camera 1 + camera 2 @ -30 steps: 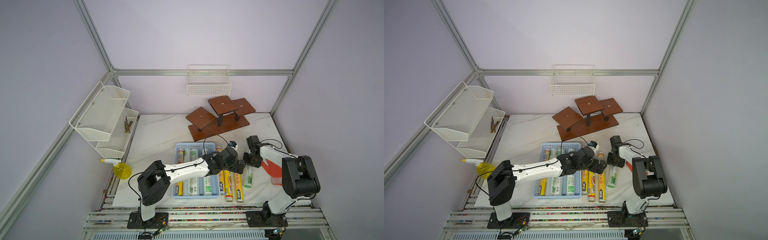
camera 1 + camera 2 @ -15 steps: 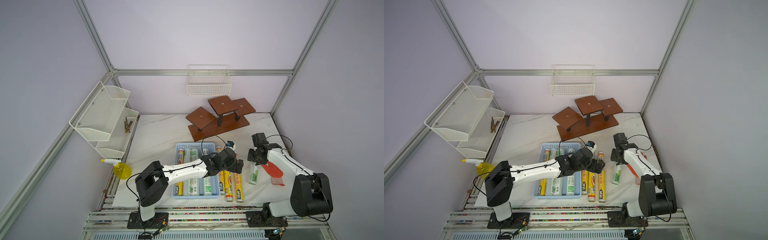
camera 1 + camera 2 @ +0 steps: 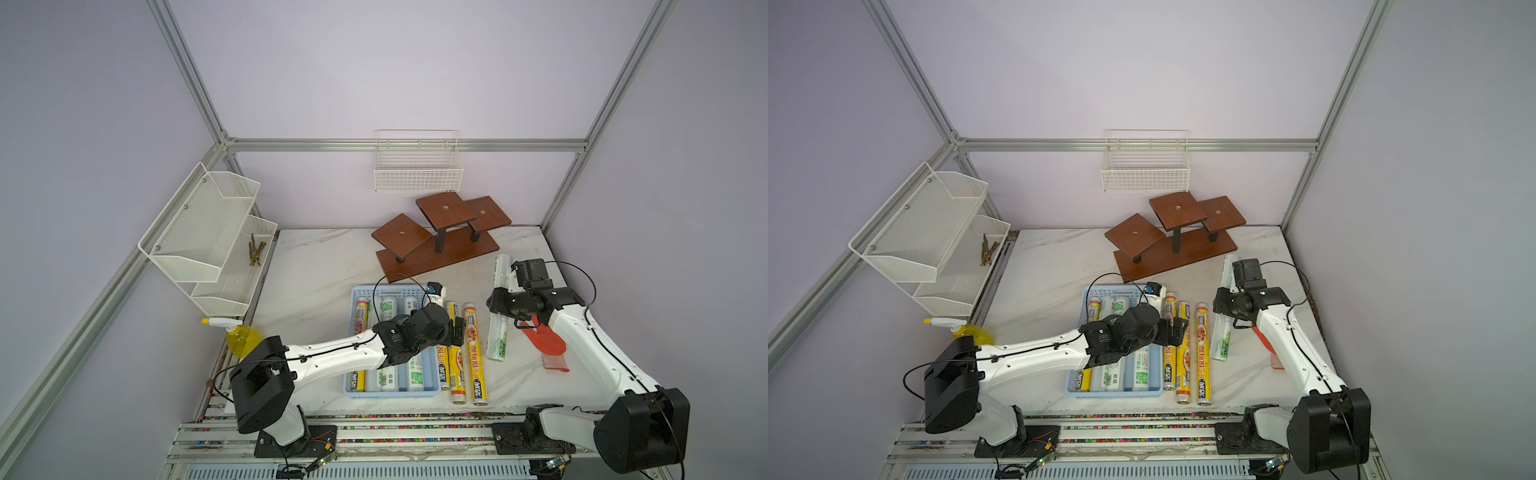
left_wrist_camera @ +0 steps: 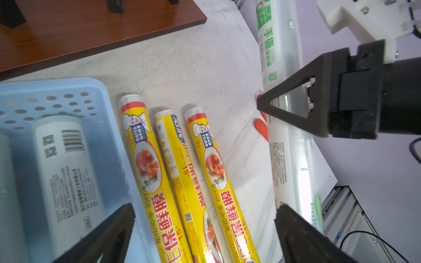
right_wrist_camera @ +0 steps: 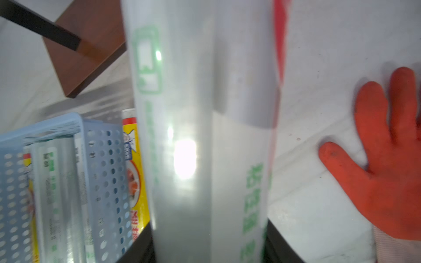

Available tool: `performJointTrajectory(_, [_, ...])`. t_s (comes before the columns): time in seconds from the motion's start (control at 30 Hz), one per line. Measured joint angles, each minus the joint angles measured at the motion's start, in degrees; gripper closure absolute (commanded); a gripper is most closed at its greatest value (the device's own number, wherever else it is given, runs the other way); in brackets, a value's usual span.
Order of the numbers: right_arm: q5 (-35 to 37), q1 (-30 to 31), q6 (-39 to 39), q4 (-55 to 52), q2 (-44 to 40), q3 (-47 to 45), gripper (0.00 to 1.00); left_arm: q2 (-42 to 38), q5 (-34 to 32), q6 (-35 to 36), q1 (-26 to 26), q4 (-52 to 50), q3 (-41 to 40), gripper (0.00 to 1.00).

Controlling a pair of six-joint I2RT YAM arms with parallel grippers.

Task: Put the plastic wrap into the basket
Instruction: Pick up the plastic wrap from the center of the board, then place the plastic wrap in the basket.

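In both top views, my right gripper is clenched around the middle of a whitish roll of plastic wrap. This roll is well apart from the basket, where several rolls already lie. Three yellow rolls lie on the table between them, and my left gripper hovers above these.

In the left wrist view, my left fingers stand wide apart and hold nothing. The yellow rolls lie close to one another, and the nearest is just beside the basket wall. One right finger crosses the whitish roll.

In the right wrist view, the roll fills the middle, with the red glove beside it. The roll seems lifted, but I cannot tell for sure.

To do this step well, I think I must carry the roll high over the yellow rolls and keep it parallel to the long side of the basket. My left arm hangs over the basket, so it should move away first. I should open only when the roll rests inside.
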Motion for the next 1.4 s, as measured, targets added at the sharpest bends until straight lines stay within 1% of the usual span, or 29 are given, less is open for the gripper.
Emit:
performJointTrajectory(0.2, [-6.58,4.11,2.78,2.12,-0.48,0.24,0.63,-7.78,-5.70,-0.04,0.02,0.04,-5.64,0.00])
performJointTrajectory(0.27, [-7.76,6.97,4.02,3.50,-0.44,0.24,0.63,-10.78,-7.50,-0.09,0.13,-0.15,-7.61,0.00])
performJointTrajectory(0.43, [-8.96,16.79,8.35,7.76,1.20,0.44,0.63,-17.40,-11.65,-0.96,0.52,-1.20,-12.20,0.00])
performJointTrajectory(0.6, [-7.78,24.72,14.23,12.39,4.31,0.44,0.63,-22.77,-15.23,-1.51,0.87,-2.75,-15.82,0.00])
performJointTrajectory(0.8, [-5.38,30.99,21.88,20.17,7.87,0.33,0.63,-27.17,-20.22,-4.24,1.62,-6.82,-18.67,0.00])
performJointTrajectory(0.93, [-3.19,34.64,25.92,25.49,10.97,0.33,0.63,-30.05,-22.14,-5.90,2.23,-9.22,-20.94,0.00])
performJointTrajectory(1.03, [-1.75,36.65,27.36,27.61,14.21,0.44,0.63,-31.74,-22.80,-6.82,2.38,-10.91,-21.79,0.00])
performJointTrajectory(1.17, [0.81,38.69,27.76,27.69,19.21,1.88,0.63,-33.88,-23.43,-7.74,2.43,-12.37,-22.91,0.00])
performJointTrajectory(1.4, [2.80,39.93,26.88,25.66,25.55,6.19,0.63,-35.19,-23.76,-8.57,2.73,-13.29,-23.58,0.00])
